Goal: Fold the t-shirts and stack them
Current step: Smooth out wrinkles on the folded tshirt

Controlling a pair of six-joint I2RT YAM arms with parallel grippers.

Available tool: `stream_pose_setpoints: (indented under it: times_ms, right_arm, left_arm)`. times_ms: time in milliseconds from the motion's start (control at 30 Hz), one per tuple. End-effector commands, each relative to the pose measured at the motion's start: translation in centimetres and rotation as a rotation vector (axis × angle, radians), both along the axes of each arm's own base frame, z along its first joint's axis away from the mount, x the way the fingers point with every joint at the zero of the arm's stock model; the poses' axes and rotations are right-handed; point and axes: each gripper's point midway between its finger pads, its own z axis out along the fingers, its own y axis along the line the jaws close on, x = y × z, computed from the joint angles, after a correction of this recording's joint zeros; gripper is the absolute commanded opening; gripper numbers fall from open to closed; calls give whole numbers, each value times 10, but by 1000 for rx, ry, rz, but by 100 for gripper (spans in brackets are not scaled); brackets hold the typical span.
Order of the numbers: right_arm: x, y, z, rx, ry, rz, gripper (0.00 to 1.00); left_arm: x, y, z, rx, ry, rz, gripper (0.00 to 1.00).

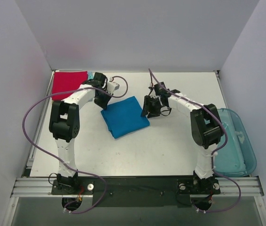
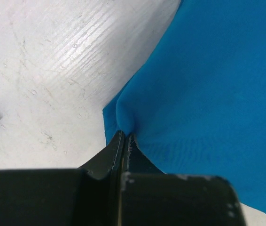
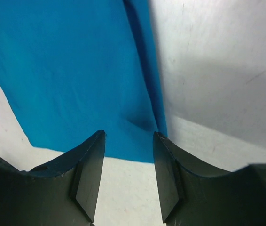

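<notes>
hard-to-see stuff first: the red t-shirt (image 1: 68,82) in the far left corner of the table (image 1: 170,146) has its near right corner covered by the left arm. only a sliver of pale teal cloth (image 1: 90,75) peeks out beside it, so can't tell how that one is folded. the translucent blue bin (image 1: 234,141) sits off the table's right side, partly behind the right arm.

the blue t-shirt (image 1: 125,117) is mid-table between the two arms. it's folded to a rough square and lies flat, turned diagonally so its corners point left, far, right and near. no real long axis that i can see.

left arm: elbow up high on the left, forearm reaching far, wrist bent back down onto the shirt's left corner. the left gripper (image 2: 124,136) is clamped tight on a pinch of blue cloth there.

right arm: elbow raised on the right, forearm angled inward. the right gripper (image 3: 129,135) points down over the shirt's right edge near a corner, fingers spread apart with nothing between them.
</notes>
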Motion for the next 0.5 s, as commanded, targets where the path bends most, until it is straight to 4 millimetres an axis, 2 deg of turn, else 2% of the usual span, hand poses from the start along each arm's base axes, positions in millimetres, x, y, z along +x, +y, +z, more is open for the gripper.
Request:
stream_pose_setpoints:
  times_ms: [0,167,300,367,400,467]
  right_arm:
    - [-15,-4,5,22,-30,40,43]
    - [-34,6,-14,85,40,78,44]
    - [-44,3,-26,78,67,70,43]
    - [-48,3,-30,75,78,67,41]
    - [-49,4,-31,68,77,71,40]
    - [-52,5,-35,57,85,67,39]
  left_arm:
    - [9,-10,52,-79,-99,-15,0]
    - [5,-11,82,-100,-110,-27,0]
    - [-12,-5,90,-96,-64,-23,0]
    - [-28,5,86,-89,2,-8,0]
    - [-30,9,84,-87,12,-2,0]
    - [-33,28,67,-73,45,35,0]
